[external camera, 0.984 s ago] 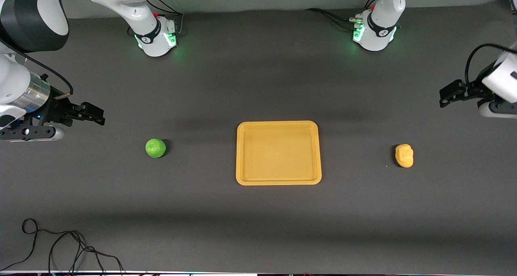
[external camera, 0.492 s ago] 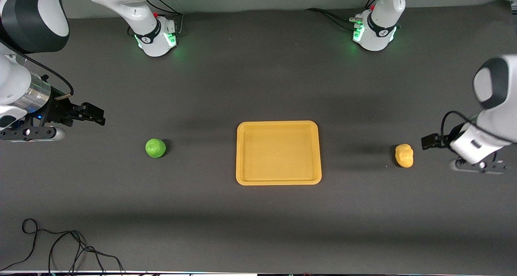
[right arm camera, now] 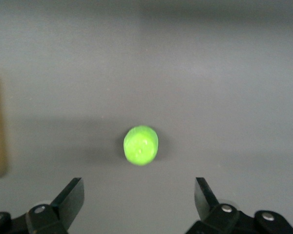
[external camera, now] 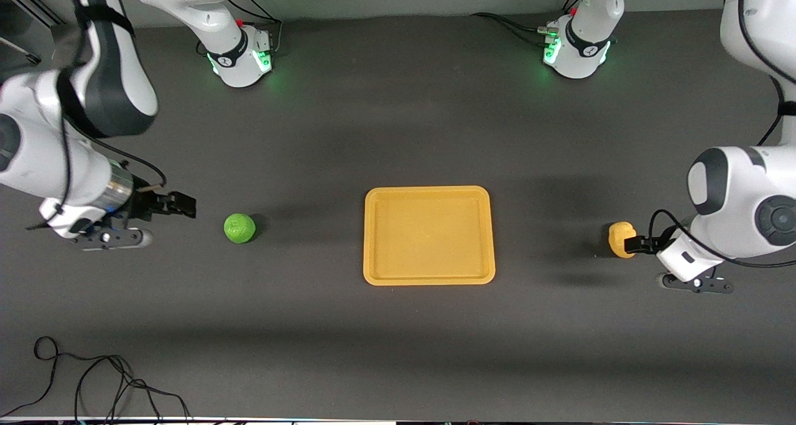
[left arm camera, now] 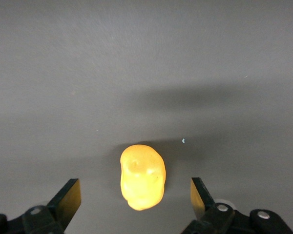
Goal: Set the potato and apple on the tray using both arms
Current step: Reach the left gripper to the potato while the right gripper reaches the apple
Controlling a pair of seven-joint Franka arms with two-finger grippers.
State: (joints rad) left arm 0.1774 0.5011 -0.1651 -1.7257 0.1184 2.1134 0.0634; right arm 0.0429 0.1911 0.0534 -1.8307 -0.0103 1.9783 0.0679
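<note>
A: Both arms have swung in since a second ago. Then the left gripper (external camera: 629, 246) hung well up the table from the potato (external camera: 619, 239); now it sits right at it. The right gripper (external camera: 181, 205) has come closer to the apple (external camera: 239, 228) but is short of it.

B: Fingers?

A: Spread wide on both. In the left wrist view the left gripper (left arm camera: 136, 195) has a fingertip (left arm camera: 68, 195) on each side of the potato (left arm camera: 142, 176), with clear gaps. In the right wrist view the right gripper (right arm camera: 139, 195) is open too, with the apple (right arm camera: 141, 145) ahead of the tips, not yet between them.

B: So how should the grasps go?

A: I'd judge the left needs to sink until the pads flank the potato's widest part, then close across its short axis; it's lumpy and could squirt out. The right should advance until the apple is centred, then descend. It's round, so an off-centre pinch may roll it.

B: Arm poses?

A: From each gripper outward, the wrist points down and the forearm folds back toward its own end of the table. Tray (external camera: 429, 279) lies between them, with nothing on it, well apart from either fruit.
</note>
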